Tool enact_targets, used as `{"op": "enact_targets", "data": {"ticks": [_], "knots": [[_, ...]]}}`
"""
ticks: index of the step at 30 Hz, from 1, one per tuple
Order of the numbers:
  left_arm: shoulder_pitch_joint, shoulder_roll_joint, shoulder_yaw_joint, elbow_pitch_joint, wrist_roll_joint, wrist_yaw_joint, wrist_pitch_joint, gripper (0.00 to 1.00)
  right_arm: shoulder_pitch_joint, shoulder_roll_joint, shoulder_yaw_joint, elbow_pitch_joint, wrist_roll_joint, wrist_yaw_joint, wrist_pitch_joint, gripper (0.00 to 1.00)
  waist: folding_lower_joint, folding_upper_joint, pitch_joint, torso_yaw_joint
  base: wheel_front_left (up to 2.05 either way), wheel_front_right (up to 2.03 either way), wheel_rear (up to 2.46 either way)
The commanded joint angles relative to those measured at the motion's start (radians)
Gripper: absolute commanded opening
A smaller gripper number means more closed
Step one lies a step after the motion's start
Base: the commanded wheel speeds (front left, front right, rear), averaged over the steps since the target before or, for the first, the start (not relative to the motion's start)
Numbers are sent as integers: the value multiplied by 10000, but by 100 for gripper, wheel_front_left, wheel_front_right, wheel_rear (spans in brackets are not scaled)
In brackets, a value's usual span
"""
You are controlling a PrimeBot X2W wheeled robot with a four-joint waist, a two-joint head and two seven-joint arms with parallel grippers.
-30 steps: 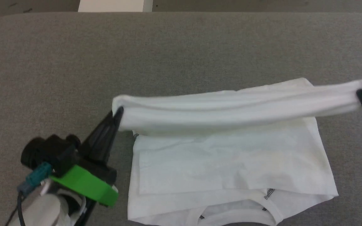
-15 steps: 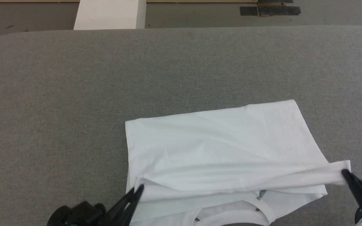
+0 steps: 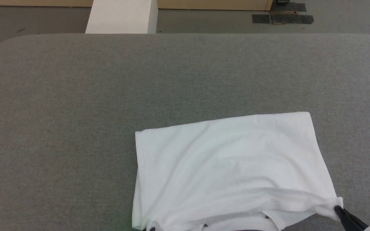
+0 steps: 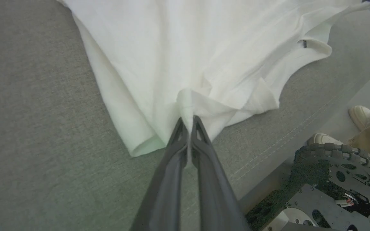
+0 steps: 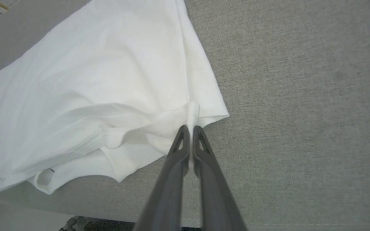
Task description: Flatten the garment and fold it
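Garment, head view: we see the garment [image 3: 230,170] doubled over on itself, a white rectangle on the grey tabletop [image 3: 75,112], lying near the front edge and right of centre, with its long axis running left to right.
Right corner, head view: the right gripper [image 3: 339,211] pinches the near right corner of the top layer, which is pulled into a small peak.
Left wrist view: the left gripper [image 4: 189,120] is clenched on a bunched fold at the near left corner. The cloth fans out ahead of it, the neckline lies off to that view's right, and the tabletop's front edge is close behind the grip.
Right wrist view: the jaws are pressed together on a ridge of fabric. The rest of the cloth spreads ahead and to that view's left, with bare tabletop on the other side.
Key relation: we judge that most of the garment lies forward of both grippers. They hold opposite ends of the same near edge, with the left one nearer the tabletop's front edge.
Next move, our guess: lay that edge flat over the neckline and let go, keeping the two ends level so that the fold lands square.
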Motion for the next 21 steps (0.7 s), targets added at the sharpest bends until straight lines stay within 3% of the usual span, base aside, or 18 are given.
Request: {"op": "enact_targets", "data": {"ticks": [1,7,11,16,21], "knots": [[-30,-90,169,87,62,41,-124,100,133,-83,-57,19,-62,-15,-91,100,1,0,-19,55,0,0,0],[490,-325,1538,-463,-639,310,-291,100,261,-68,-309,-362,357,-15,-4,100,1,0,-139,143,0,0,0],[1038,-1019,3820,-1689,-835,687,-300,100,-7,-38,-920,-920,484,-15,-211,100,1,0,-210,224,0,0,0],[1323,-2268,6204,-3162,505,1150,-302,100,-975,-71,-1348,-1022,-187,-15,-534,100,1,0,-129,242,0,0,0],[1267,-3448,7133,-3875,2094,1456,-303,100,-1980,-410,-843,-470,-1152,-15,-513,100,1,0,149,255,0,0,0]]}}
